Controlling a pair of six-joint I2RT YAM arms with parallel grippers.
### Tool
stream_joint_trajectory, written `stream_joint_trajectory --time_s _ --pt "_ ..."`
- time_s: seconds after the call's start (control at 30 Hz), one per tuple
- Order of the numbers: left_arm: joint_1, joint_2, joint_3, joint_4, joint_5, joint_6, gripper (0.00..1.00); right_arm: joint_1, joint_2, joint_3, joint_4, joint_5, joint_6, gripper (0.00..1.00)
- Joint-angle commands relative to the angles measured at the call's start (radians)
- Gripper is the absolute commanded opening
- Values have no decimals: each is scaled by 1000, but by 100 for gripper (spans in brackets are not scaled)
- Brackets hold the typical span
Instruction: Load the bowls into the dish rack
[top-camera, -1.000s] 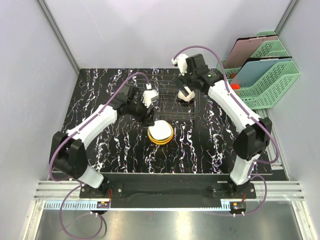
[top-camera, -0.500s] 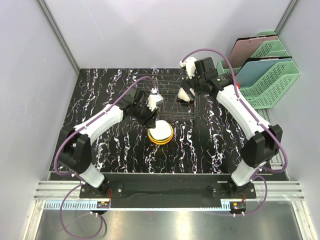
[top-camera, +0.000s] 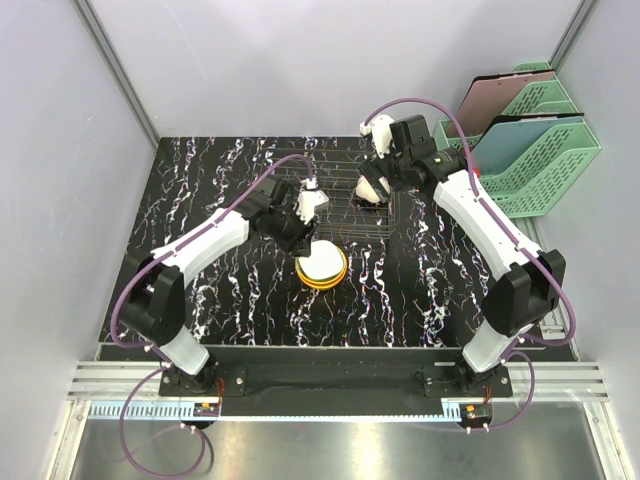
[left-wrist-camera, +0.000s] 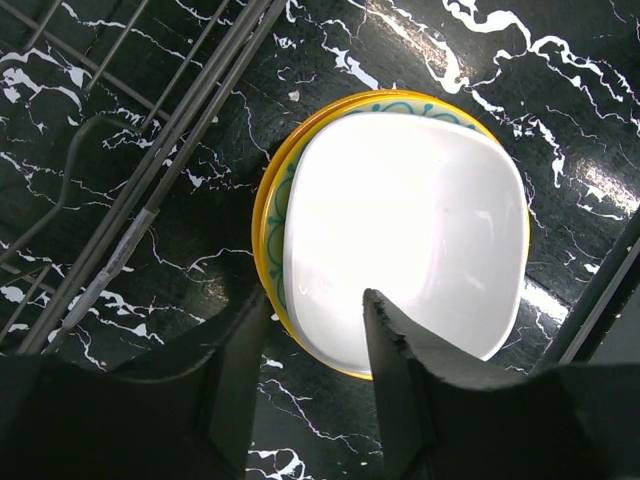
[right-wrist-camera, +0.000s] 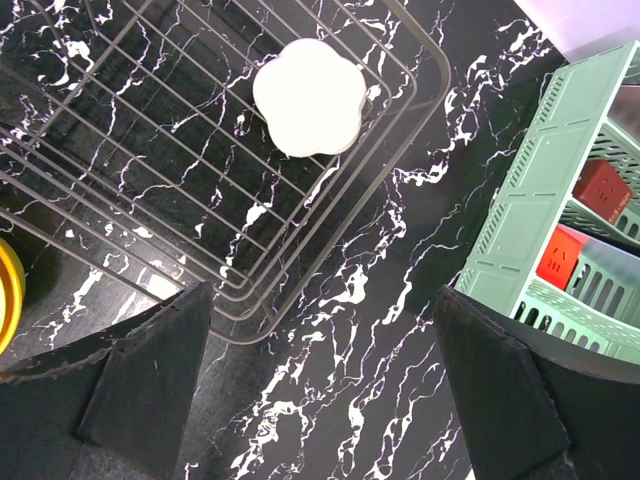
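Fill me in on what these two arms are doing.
Bowls are being loaded into the wire dish rack. One pale scalloped bowl lies in the rack's right end, with the right gripper open and empty above that corner. The left gripper, open, hangs over the white bowl topping the stack on the table beside the rack, not yet gripping it.

Surface: black table (top-camera: 220, 290) with white marble veining. A wire dish rack (top-camera: 345, 222) rests directly on its far centre. A stack of bowls (top-camera: 321, 265) sits just in front of the rack, a white bowl (left-wrist-camera: 405, 250) uppermost and a yellow bowl (left-wrist-camera: 268, 215) beneath. Green mesh file trays (top-camera: 535, 160) stand at the far right edge.
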Motion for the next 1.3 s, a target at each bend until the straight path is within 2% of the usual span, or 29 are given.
stream_joint_trajectory --time_s 0.0,0.1,0.27,0.43,0.53,0.57,0.63,1.27 --pt "-7 15 21 12 -1 0 42 -8 -25 11 22 -14 22 100" --pt "-8 20 25 9 5 1 32 -6 -18 14 21 -6 19 100" --pt "-11 24 28 -1 13 6 30 -8 -13 23 21 -1 19 100" --pt "-11 27 31 -5 21 4 22 -6 -9 23 21 2 20 100" --pt "-11 26 36 -7 21 4 12 -8 -5 20 22 0 24 99" --pt "-11 27 38 -8 21 6 5 -8 -5 20 19 0 24 100" --pt "-11 28 42 -11 22 4 0 -8 -4 22 21 0 25 100" --pt "-10 -21 134 -62 84 9 0 -8 -5 -6 16 -66 48 100"
